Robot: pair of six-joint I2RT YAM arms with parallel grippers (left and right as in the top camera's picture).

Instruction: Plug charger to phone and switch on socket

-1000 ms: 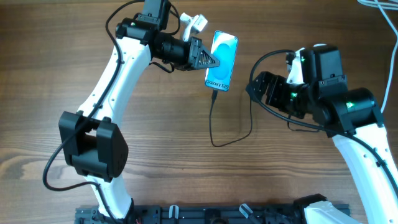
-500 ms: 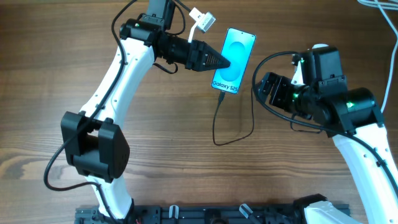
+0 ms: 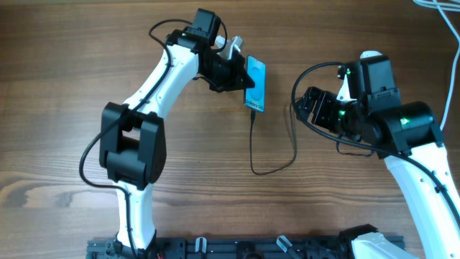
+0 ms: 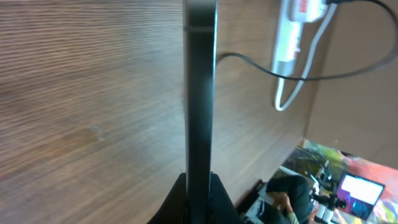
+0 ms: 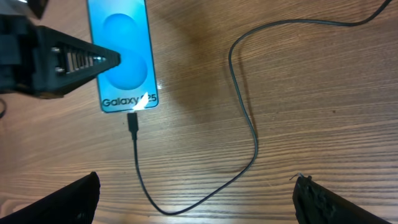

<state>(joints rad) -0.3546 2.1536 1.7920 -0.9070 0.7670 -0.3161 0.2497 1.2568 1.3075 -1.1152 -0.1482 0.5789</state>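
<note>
The phone (image 3: 257, 84), with a cyan screen, is held off the table and tilted on edge by my left gripper (image 3: 244, 76), which is shut on it. In the left wrist view the phone (image 4: 200, 93) shows edge-on between the fingers (image 4: 200, 182). In the right wrist view the phone (image 5: 122, 56) faces the camera. The charger cable (image 3: 253, 147) loops on the table. Its connector tip (image 5: 133, 121) sits at the phone's lower end; I cannot tell whether it is inserted. My right gripper (image 5: 196, 202) is open above the cable loop (image 5: 249, 124). The socket (image 4: 292, 28) lies beyond the phone.
A thick white cord (image 3: 440, 16) runs along the table's top right corner. A white cord loop (image 4: 291, 93) hangs off the socket's end. The right arm's body (image 3: 388, 119) covers the table right of the cable.
My left arm lowered the phone it already held toward the table, shifting it slightly left. The cable end followed it. The right arm stayed nearly still.
</note>
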